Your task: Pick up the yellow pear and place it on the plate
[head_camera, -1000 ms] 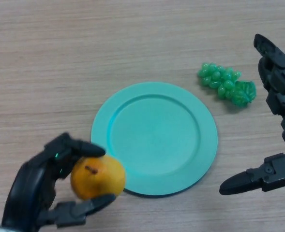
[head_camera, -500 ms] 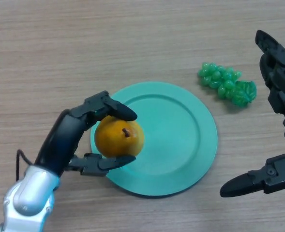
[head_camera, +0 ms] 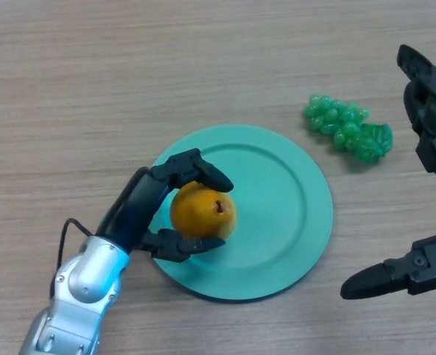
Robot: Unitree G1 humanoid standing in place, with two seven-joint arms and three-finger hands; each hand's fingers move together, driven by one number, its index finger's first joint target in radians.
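Observation:
The yellow pear [head_camera: 202,211] is over the left part of the teal plate [head_camera: 284,200], its stem pointing up and right. My left hand [head_camera: 155,203] comes in from the lower left and is shut on the pear, fingers curled over its top and thumb under it. Whether the pear touches the plate surface cannot be told. My right hand [head_camera: 425,148] stands at the right edge of the view, fingers and thumb spread wide, holding nothing.
A bunch of green grapes [head_camera: 347,129] lies on the wooden table [head_camera: 129,74] to the upper right of the plate, close to the right hand's fingers.
My left hand has carried the pear up and to the right, from off the plate's lower left edge to over the plate's left part. The right hand has barely moved.

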